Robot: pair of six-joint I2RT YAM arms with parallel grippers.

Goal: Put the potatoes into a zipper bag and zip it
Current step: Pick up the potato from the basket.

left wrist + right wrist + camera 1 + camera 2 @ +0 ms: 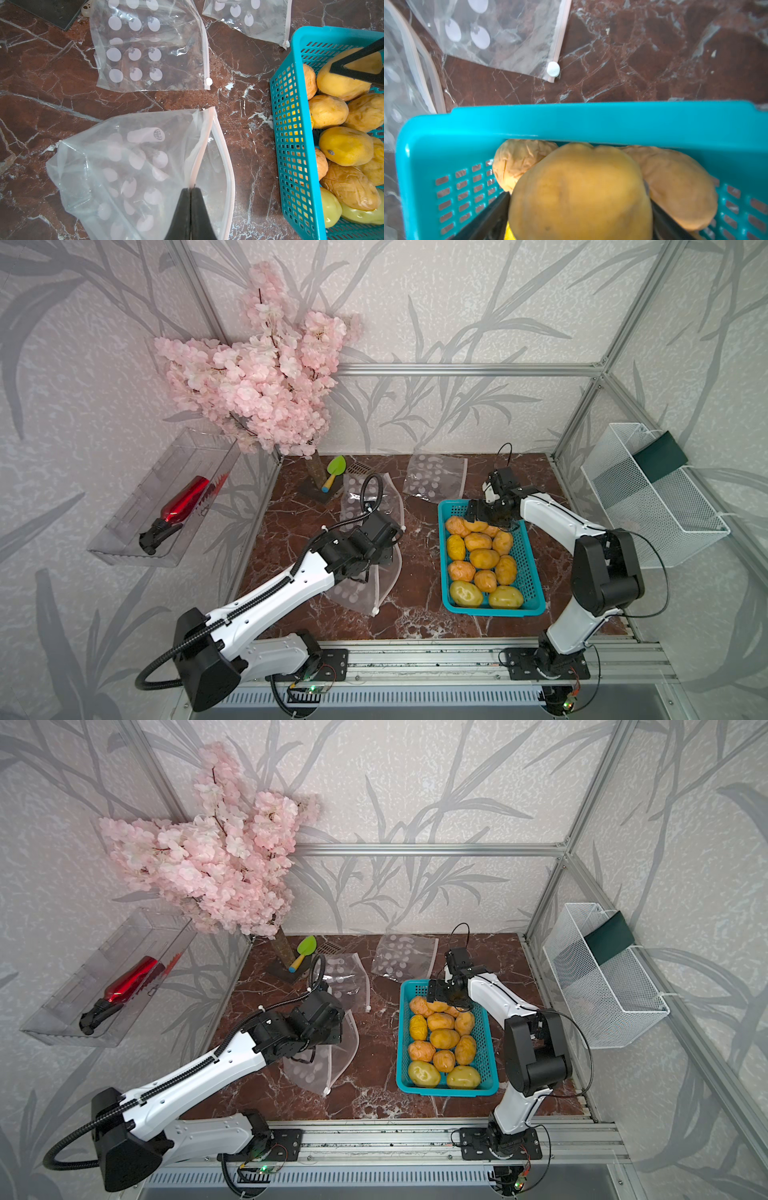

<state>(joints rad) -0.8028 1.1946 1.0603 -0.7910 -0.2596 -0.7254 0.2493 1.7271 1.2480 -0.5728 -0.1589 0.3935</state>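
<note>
Twelve potatoes (484,558) show in both top views, all in one teal basket (494,611): ten are yellow to orange-tan and two are greenish-yellow. Any hidden under the right arm (552,522) cannot be counted. Three clear zipper bags with white dots lie on the one marble table (415,614): the near bag (374,589), the middle bag (351,506) and the far bag (434,479), each with one white slider (208,81). There are two robot arms, counting the left arm (270,597). Also here are one pink blossom branch (257,381), one green trowel (336,467), one clear wall tray (199,456) holding one red bottle (183,502), and one white wire basket (648,506) holding one dark green block (665,456)
</note>
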